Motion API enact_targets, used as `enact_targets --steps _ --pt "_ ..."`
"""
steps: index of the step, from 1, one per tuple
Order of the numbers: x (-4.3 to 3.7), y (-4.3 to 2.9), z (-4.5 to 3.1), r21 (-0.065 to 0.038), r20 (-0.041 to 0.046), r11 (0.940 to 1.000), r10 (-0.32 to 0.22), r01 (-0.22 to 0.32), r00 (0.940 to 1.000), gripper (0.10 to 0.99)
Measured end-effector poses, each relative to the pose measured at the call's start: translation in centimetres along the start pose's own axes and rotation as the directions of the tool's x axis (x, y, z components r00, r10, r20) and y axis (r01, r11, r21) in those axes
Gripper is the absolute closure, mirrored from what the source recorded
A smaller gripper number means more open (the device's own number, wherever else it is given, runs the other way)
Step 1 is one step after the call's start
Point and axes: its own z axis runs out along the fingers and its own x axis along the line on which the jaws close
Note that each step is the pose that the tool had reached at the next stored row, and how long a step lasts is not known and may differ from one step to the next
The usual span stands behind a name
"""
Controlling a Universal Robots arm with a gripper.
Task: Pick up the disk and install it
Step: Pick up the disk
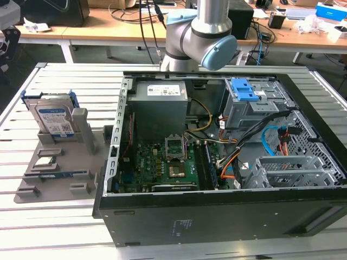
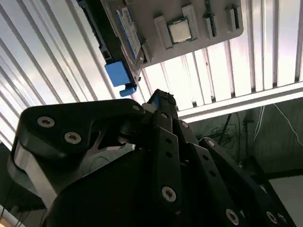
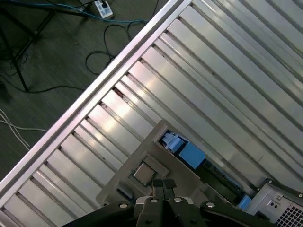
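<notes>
The disk (image 1: 54, 116), a silver drive with a white-and-blue label in a blue carrier, stands tilted on edge in a grey holder (image 1: 81, 162) on the slatted table, at the exterior view's left of the open computer case (image 1: 217, 216). In both wrist views my gripper (image 3: 164, 185) hangs well above this holder with nothing in it, its black fingertips together. The disk's blue carrier end (image 3: 191, 154) lies well away from the fingertips. In the second wrist view the gripper (image 2: 161, 99) points toward the disk (image 2: 124, 28) from a distance.
A small square processor chip (image 1: 46, 161) (image 2: 180, 30) rests on the same holder. Inside the case are a grey drive cage with a blue latch (image 1: 246, 89), a motherboard (image 1: 162, 165) and loose cables. The arm's body (image 1: 198, 38) rises behind the case.
</notes>
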Motion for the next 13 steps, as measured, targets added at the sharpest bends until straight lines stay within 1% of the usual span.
enact_targets --steps 3,6,7,9,10,11,13 --pt "0.0 0.0 0.0 -0.001 -0.0022 0.9988 -0.05 0.05 0.9988 0.98" --pt "0.0 0.0 0.0 -0.003 -0.0044 0.995 -0.1 0.1 0.995 0.98" --pt "0.0 0.0 0.0 -0.003 -0.0054 0.9926 -0.122 0.122 0.9926 0.98" --pt "0.0 0.0 0.0 -0.005 -0.0075 0.9848 -0.173 0.173 0.9848 0.98" --pt "0.0 0.0 0.0 -0.005 -0.0083 0.9809 -0.195 0.194 0.9809 0.98" --pt "0.0 0.0 0.0 -0.006 -0.0094 0.9756 -0.219 0.219 0.9756 0.98" --pt "0.0 0.0 0.0 -0.007 -0.0104 0.9697 -0.244 0.244 0.9696 0.98"
